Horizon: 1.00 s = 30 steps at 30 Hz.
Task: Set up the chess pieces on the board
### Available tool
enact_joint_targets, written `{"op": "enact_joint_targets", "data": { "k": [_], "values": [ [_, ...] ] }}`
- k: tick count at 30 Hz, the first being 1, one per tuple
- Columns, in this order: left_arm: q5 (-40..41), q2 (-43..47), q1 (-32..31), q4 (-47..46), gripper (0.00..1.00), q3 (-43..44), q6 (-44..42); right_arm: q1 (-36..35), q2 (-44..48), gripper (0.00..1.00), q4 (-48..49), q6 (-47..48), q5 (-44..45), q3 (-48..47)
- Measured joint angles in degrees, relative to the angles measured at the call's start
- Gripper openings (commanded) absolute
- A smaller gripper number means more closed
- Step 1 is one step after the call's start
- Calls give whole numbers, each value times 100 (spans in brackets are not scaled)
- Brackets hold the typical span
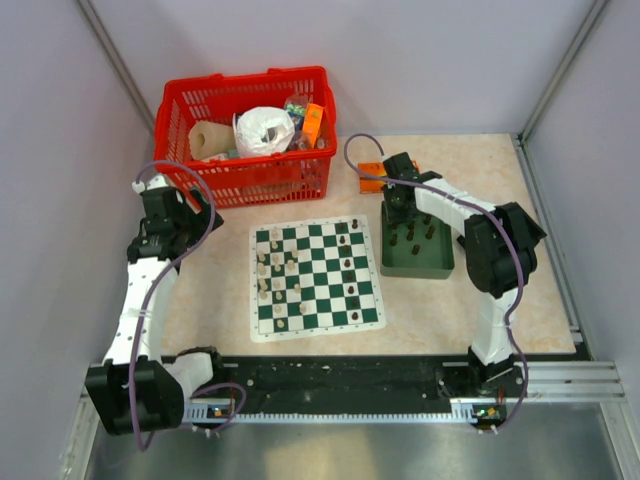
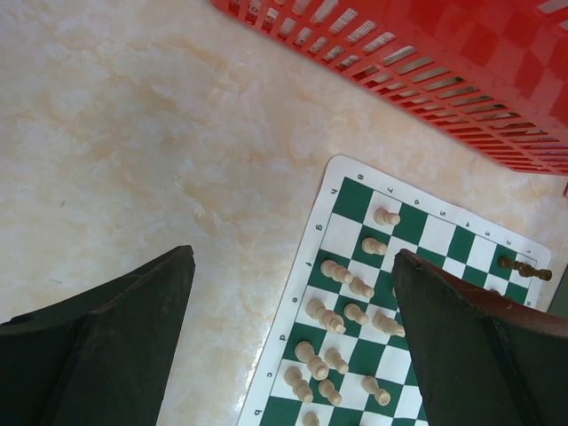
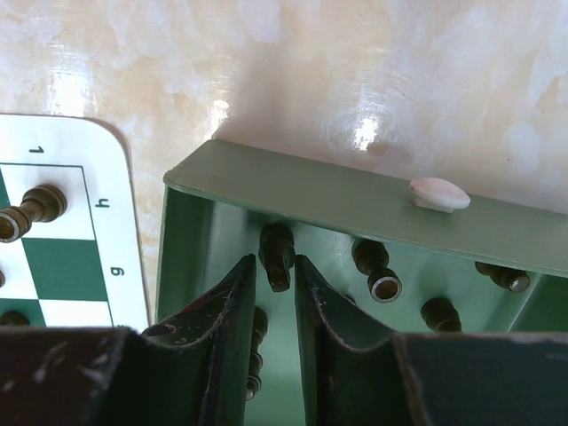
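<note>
dark piece (image 3: 278,256) between right jaws' tips

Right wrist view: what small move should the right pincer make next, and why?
Probably close the right pincer the last bit on the dark piece in the tray. The piece sits between its fingertips, but firm contact isn't clear, so lifting now might drop it.

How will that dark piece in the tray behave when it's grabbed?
Probably light: the dark piece is small and slim between the fingers of the right gripper. Its glossy, rounded body may slip or roll; other pieces stand upright in the tray.
</note>
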State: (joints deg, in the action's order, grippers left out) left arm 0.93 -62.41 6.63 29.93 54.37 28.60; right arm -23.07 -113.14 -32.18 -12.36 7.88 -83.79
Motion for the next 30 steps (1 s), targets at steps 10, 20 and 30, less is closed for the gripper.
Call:
{"op": "enact_joint_targets", "data": {
  "k": [10,20,30],
  "values": [
    [-2,0,0,4,99,0,0,0,0,13,-7,44,13,-2],
    [-2,0,0,2,99,0,0,0,122,12,-92,83,26,-114],
    [-7,0,0,-39,99,0,24,-286,922,12,-284,-59,-24,-420]
  ]
}}
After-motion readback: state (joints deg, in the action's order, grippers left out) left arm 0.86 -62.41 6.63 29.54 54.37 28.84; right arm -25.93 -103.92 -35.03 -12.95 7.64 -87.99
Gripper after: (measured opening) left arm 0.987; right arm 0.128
